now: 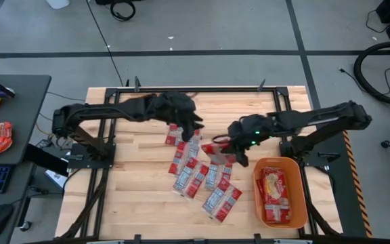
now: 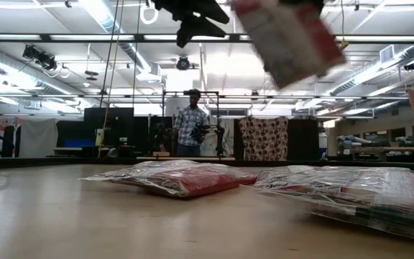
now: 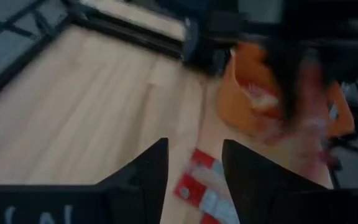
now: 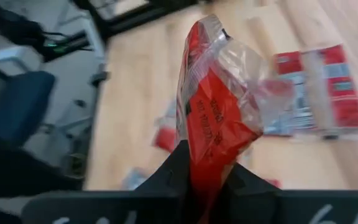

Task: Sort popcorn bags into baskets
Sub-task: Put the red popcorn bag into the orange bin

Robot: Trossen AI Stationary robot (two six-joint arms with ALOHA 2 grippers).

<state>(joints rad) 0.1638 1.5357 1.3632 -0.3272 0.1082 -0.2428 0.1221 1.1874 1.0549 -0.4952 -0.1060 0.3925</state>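
Sorting stage, early to middle. The orange basket [image 1: 281,192] at the right end of the bench [image 1: 134,196] holds what look like two popcorn bags [image 1: 275,195], though the overhead view is too coarse to count them surely. Roughly five more packets [image 1: 196,169] lie scattered mid-bench, some overlapping, so most of the work is left.

Right gripper [image 1: 230,146]: jaws clenched on one red packet [image 4: 219,106], lifted clear of the bench, between the scatter and the basket. The right wrist view shows it pinched at its lower edge and standing upright, the clear film crinkled and bulging above the grip. The low view shows the same packet [image 2: 287,39] hanging tilted, high over the pile.

Left gripper [image 1: 193,123]: hovers over the far edge of the scatter, jaws parted and empty, a red packet [image 3: 201,186] below them on the bench.

The packets are flat, red, with white-grey label panels, sealed in glossy film.
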